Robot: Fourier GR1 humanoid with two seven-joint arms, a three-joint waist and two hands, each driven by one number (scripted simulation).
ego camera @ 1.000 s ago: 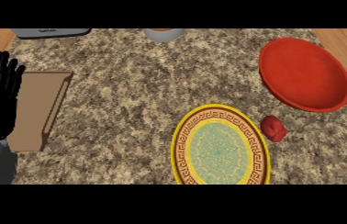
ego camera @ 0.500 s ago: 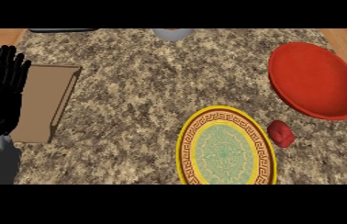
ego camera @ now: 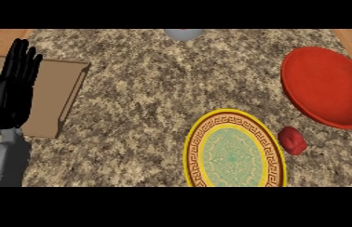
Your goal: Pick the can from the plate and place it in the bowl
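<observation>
Big speckled granite counter [ego camera: 151, 91], mostly bare through the middle. The red bowl [ego camera: 320, 91] is cut off by the right edge. The yellow-rimmed plate [ego camera: 235, 151] runs off the bottom edge. A tan box [ego camera: 51, 98] sits at left. The left hand [ego camera: 17, 89] rests open, fingers up, at the left edge. The red can [ego camera: 293, 140] lies on the counter just beside the plate's right rim, under the bowl. 1 grey object [ego camera: 183, 33] pokes in at the top edge.

A single head view looks steeply down on the speckled counter [ego camera: 151, 96] from fairly near. The yellow-rimmed plate [ego camera: 235, 151] is cut by the frame's lower edge, the red bowl [ego camera: 320, 91] by its right edge, and the left hand [ego camera: 19, 89] rests at far left.
</observation>
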